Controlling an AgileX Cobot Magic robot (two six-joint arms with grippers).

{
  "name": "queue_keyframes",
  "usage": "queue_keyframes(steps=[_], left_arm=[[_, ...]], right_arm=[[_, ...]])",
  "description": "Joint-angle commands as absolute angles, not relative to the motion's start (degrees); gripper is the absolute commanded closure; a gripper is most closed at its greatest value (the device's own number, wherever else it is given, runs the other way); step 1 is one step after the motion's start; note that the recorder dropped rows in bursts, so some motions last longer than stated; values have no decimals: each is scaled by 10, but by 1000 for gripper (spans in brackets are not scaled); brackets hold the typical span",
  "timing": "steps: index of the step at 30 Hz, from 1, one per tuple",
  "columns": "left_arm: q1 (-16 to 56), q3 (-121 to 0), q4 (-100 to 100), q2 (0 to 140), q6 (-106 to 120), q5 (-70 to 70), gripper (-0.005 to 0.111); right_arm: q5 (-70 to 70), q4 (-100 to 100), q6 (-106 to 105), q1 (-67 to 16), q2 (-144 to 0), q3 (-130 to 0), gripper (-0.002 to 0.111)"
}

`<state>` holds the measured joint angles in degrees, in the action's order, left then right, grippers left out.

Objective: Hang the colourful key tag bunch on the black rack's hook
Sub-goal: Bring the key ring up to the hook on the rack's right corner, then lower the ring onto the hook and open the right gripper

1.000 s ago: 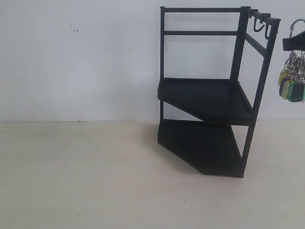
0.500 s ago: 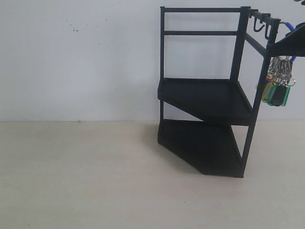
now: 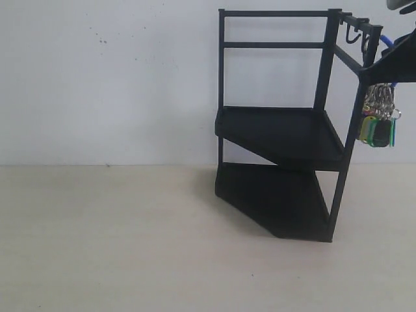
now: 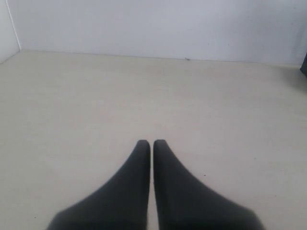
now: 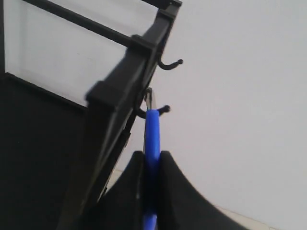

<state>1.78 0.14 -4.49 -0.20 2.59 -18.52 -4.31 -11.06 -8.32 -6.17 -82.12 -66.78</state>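
The black rack (image 3: pixel 279 130) stands at the right of the table, with small hooks (image 3: pixel 354 36) along its top side rail. My right gripper (image 3: pixel 390 62) is at the rack's upper right corner, shut on the blue loop (image 5: pixel 152 132) of the colourful key tag bunch (image 3: pixel 379 123). The tags and silver rings hang below it beside the rack's front post. In the right wrist view the loop's top reaches the nearer hook (image 5: pixel 156 111); whether it rests on it I cannot tell. A second hook (image 5: pixel 170 64) sits farther along. My left gripper (image 4: pixel 151 143) is shut and empty over bare table.
A white wall backs the pale table (image 3: pixel 104 240). The rack's two shelves (image 3: pixel 279 133) carry nothing. The left arm does not show in the exterior view.
My right gripper has carried the key tag bunch leftward from the frame's right edge to the rack's hooked rail; the tags now hang beside the front post.
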Motion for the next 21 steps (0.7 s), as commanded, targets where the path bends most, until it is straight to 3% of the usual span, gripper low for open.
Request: queue_keyframes(steps=[1, 21], left_arm=[[16, 0, -49, 0, 26, -178, 102], [16, 0, -49, 0, 26, -178, 102]], right_arm=[[-31, -110, -98, -73, -818, -676, 108], [-60, -110, -95, -73, -818, -676, 108]])
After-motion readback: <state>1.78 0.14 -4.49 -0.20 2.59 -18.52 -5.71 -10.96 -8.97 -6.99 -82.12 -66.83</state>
